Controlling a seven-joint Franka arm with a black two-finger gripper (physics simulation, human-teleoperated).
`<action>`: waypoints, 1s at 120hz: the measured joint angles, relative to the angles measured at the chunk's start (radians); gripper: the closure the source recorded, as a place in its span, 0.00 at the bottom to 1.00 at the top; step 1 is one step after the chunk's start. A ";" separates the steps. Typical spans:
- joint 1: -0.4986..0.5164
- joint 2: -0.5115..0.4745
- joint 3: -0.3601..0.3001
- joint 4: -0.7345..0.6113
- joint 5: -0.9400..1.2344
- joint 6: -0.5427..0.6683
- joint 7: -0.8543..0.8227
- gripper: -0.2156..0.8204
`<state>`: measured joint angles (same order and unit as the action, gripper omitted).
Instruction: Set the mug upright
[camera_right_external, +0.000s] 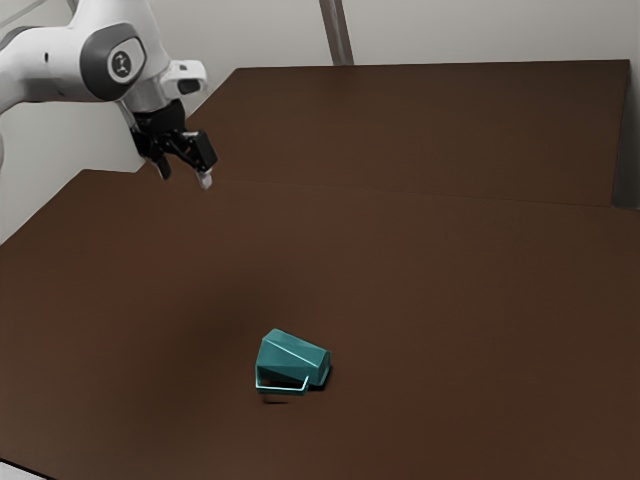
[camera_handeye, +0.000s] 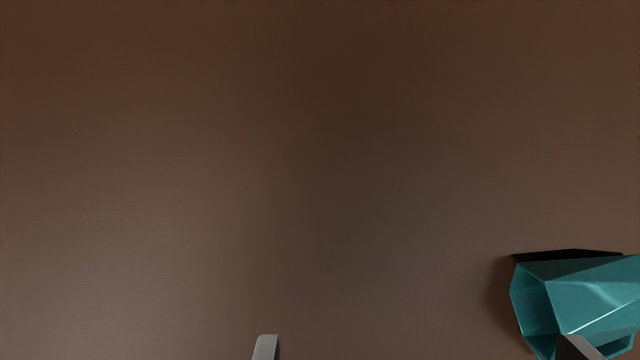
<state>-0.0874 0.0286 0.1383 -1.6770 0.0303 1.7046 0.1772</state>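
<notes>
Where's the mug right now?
The teal mug lies on its side on the brown table, in the exterior view's lower middle, below and to that view's right of the open gripper.

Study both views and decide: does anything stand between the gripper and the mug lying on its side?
Nothing visible stands in the way. The open gripper hangs above the table, and no object shows between it and the mug. In the wrist view, its own fingertip hides a little of the mug.
</notes>
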 joint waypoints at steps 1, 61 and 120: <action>0.000 0.000 0.001 0.000 0.000 0.002 0.001 0.21; -0.204 -0.224 0.272 -0.427 -0.227 0.313 -0.087 0.21; -0.342 -0.278 0.312 -0.720 -0.509 0.529 -0.081 0.21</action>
<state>-0.4297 -0.2490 0.4503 -2.3968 -0.4784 2.2334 0.0966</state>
